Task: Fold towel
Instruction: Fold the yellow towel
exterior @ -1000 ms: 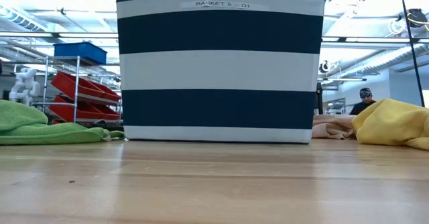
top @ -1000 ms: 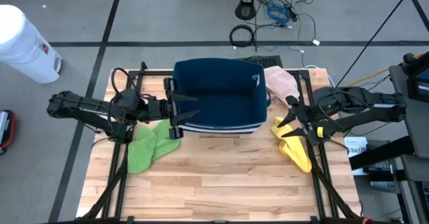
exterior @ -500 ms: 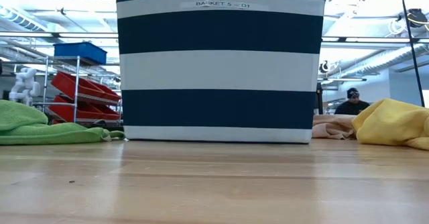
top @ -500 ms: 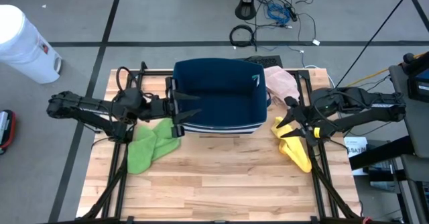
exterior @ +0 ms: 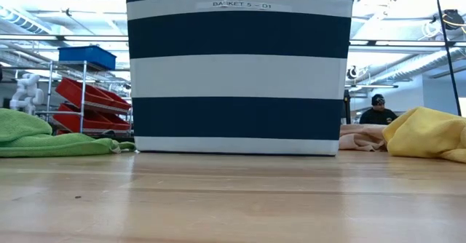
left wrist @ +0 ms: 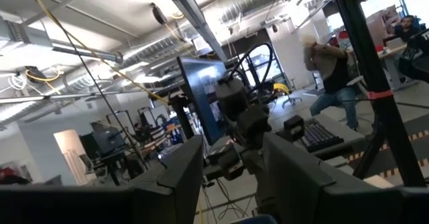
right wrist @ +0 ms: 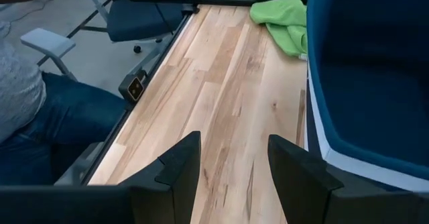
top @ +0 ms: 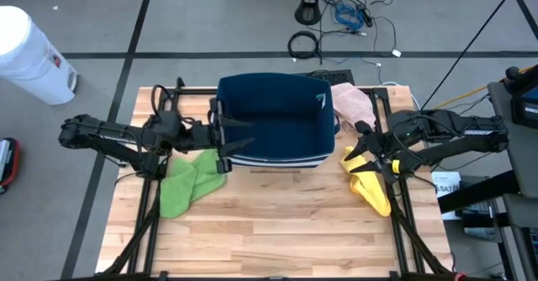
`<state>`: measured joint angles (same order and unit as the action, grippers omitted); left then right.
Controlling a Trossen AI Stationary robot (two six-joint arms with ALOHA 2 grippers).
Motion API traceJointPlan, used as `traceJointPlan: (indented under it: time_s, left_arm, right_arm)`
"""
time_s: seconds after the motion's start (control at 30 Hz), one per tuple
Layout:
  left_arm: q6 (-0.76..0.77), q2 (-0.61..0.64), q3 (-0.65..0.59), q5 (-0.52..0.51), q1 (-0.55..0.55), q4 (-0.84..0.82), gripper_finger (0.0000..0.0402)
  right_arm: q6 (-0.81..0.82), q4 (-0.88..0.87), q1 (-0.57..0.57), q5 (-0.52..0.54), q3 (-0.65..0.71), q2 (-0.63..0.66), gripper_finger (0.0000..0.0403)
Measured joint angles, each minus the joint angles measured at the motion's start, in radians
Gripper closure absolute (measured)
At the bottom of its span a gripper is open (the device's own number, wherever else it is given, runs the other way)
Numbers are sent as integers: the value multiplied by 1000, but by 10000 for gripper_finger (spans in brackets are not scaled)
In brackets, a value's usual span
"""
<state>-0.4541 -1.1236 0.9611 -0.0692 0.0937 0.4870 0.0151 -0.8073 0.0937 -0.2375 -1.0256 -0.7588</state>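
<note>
Arms reach inward from both sides of the bench (top: 277, 230), each held well above it. Left tool (top: 230, 144) sits at the left wall of the striped basket (top: 277, 113), its fingers parted and holding nothing, high above the green towel (top: 187, 182) lying crumpled on the bench. Right tool (top: 360, 156) hovers over the yellow towel (top: 370, 184) right of the basket, fingers likewise apart (nothing between them). A pink towel (top: 353, 104) lies behind it.
</note>
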Motion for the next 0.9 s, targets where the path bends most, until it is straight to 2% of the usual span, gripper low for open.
traceJointPlan:
  time_s: [0.9]
  left_arm:
    - [0, 0, 0, 0, 0, -1, 239]
  right_arm:
    - [-29, 7, 0, 1, 0, -2, 241]
